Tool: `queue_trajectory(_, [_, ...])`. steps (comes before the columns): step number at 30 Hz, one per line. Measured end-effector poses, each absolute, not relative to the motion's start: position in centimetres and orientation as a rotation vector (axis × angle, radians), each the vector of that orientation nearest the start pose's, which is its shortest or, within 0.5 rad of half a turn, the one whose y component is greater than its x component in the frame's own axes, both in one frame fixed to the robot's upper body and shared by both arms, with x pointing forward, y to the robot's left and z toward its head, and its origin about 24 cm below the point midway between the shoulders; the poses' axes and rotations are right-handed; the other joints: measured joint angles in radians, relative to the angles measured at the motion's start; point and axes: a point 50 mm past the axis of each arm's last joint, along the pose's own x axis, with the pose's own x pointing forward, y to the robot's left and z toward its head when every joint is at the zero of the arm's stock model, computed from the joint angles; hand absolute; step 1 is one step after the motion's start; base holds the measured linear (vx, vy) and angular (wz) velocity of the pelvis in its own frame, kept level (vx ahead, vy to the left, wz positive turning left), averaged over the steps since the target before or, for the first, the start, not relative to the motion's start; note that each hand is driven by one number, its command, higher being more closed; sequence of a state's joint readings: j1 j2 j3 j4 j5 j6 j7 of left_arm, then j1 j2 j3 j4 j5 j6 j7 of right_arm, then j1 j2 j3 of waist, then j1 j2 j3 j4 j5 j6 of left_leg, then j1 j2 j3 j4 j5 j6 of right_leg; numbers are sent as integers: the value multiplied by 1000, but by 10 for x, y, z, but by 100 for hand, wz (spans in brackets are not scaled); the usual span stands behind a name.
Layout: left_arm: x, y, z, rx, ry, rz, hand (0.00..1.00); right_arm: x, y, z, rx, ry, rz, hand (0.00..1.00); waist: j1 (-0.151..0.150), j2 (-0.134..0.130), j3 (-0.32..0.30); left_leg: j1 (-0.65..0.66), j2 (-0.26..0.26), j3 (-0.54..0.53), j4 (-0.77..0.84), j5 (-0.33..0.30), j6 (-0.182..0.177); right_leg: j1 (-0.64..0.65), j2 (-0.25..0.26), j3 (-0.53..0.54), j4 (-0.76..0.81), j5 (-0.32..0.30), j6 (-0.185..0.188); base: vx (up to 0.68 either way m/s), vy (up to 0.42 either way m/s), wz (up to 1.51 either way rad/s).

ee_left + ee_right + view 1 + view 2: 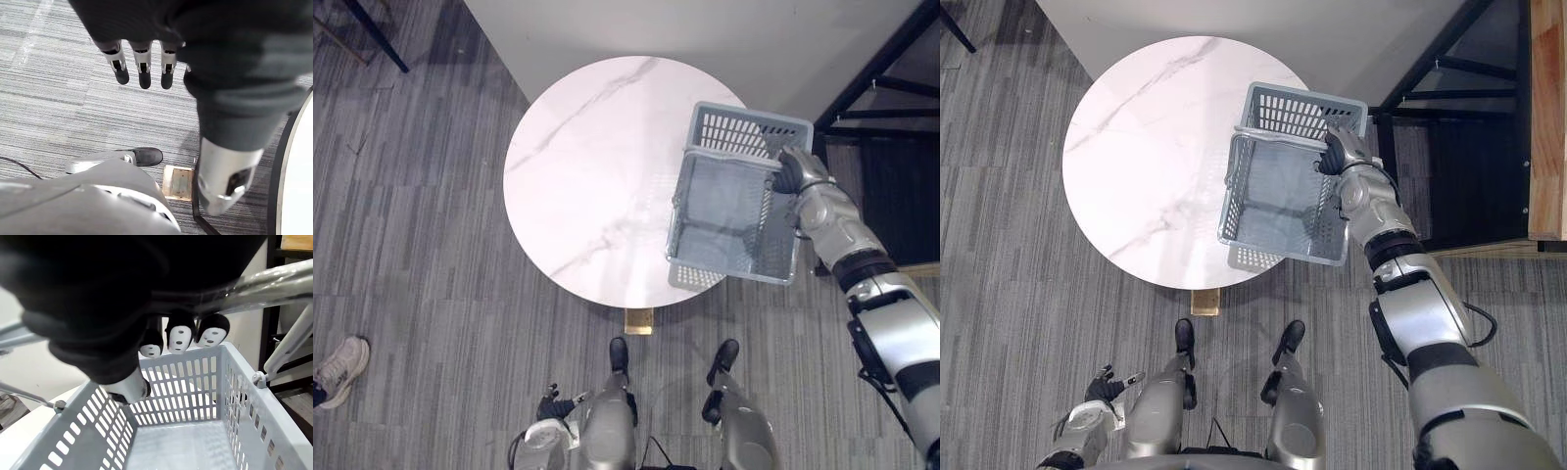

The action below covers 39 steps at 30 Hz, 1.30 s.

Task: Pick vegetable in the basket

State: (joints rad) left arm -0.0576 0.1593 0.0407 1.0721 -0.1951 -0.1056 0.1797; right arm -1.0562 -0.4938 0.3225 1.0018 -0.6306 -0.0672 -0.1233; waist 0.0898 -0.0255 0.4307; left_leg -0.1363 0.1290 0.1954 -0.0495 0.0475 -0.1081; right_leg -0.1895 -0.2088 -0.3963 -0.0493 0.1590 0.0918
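Basket (744, 127): pale grey-blue, walls in a slotted grid pattern
Round table (587, 166): white marble top, faint grey veining
Carpet (411, 255): grey tiles, fine stripes in alternating directions
Shoe (340, 364): off-white with beige
Floor plate (638, 320): dull brass yellow

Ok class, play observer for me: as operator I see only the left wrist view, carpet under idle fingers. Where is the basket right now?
Observer: The grey basket hangs over the round white table's right edge.
Operator: What holds it?
Observer: The right hand, fingers curled round its metal handle.
Operator: Any vegetable inside?
Observer: None visible; its floor is bare.
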Motion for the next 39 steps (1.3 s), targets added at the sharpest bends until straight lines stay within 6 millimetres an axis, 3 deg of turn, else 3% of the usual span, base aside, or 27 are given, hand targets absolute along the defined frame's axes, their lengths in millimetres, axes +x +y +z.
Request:
queue_trajectory(6, [151,224,-138,45,898,371,0,410,-188,175,-1389,-175,1,100,-1,0,0,24,1,3,0,0,0,20,1,3,0,0,0,11,2,-2])
queue_trajectory(10, [150,224,-139,43,908,364,0,400,-158,164,-1510,-255,188,100,-4,-3,-2,52,6,10,-5,0,0,43,6,11,-2,0,0,3,-1,-5])
queue_trajectory(14, [146,228,-140,29,930,376,0,374,-117,145,-1567,-390,462,100,-10,-19,-21,95,19,18,-18,0,0,82,24,19,-19,0,0,5,-16,-8])
queue_trajectory(17, [132,236,-144,18,968,410,0,355,-110,130,-1487,-410,593,100,-13,-50,-88,113,30,34,-28,-1,-1,96,39,26,-33,0,0,37,-25,-10])
queue_trajectory(22, [104,238,-153,29,1059,403,0,329,-118,118,-1330,-375,704,100,-50,-71,-201,148,33,57,-39,-9,-9,114,47,52,-49,2,3,38,-7,-15])
queue_trajectory(26, [90,238,-157,18,1111,385,0,308,-132,102,-1306,-306,797,100,-59,-65,-249,173,39,79,-38,-18,-15,126,55,77,-54,3,6,-8,-10,-18])
queue_trajectory(30, [79,238,-160,-4,1142,383,0,295,-143,90,-1308,-245,846,100,-61,-57,-269,186,43,98,-38,-21,-19,127,62,97,-54,3,6,-9,-14,-16])
queue_trajectory(35, [63,236,-164,-25,1185,394,0,273,-165,59,-1249,-104,852,100,-68,-45,-304,210,43,104,-36,-26,-23,143,62,104,-46,2,6,7,-3,-3])
queue_trajectory(39, [53,233,-165,-15,1212,380,0,256,-193,49,-1176,-18,738,100,-87,-43,-304,243,26,130,-34,-48,-22,82,25,164,127,-54,24,-22,50,-16])
